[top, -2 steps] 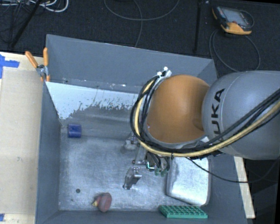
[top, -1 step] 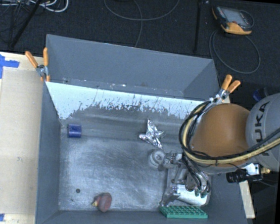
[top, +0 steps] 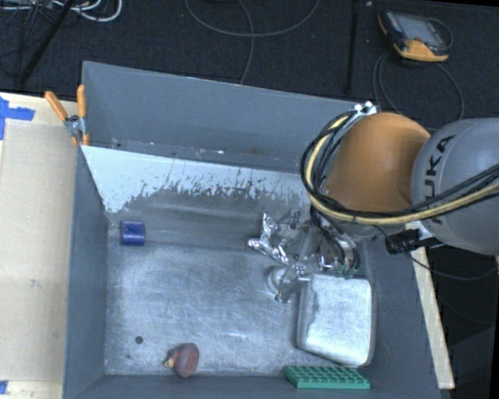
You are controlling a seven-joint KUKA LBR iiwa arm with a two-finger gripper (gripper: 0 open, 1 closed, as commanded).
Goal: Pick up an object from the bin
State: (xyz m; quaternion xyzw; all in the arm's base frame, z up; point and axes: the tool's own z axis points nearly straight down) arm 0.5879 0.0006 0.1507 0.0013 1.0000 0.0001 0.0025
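My gripper (top: 276,263) hangs over the bin's middle right, low above the floor. Its two metal fingers stand apart, so it is open, and nothing shows between them. A pale grey rectangular pad (top: 340,321) lies flat just to the right of the lower fingertip, close to it or touching; I cannot tell which. A green studded plate (top: 326,378) lies at the front wall, below the pad.
A small blue block (top: 132,232) sits far left near the back slope. A reddish-brown rounded lump (top: 184,358) lies at the front, left of centre. The arm with its orange cover and cables covers the bin's right back corner.
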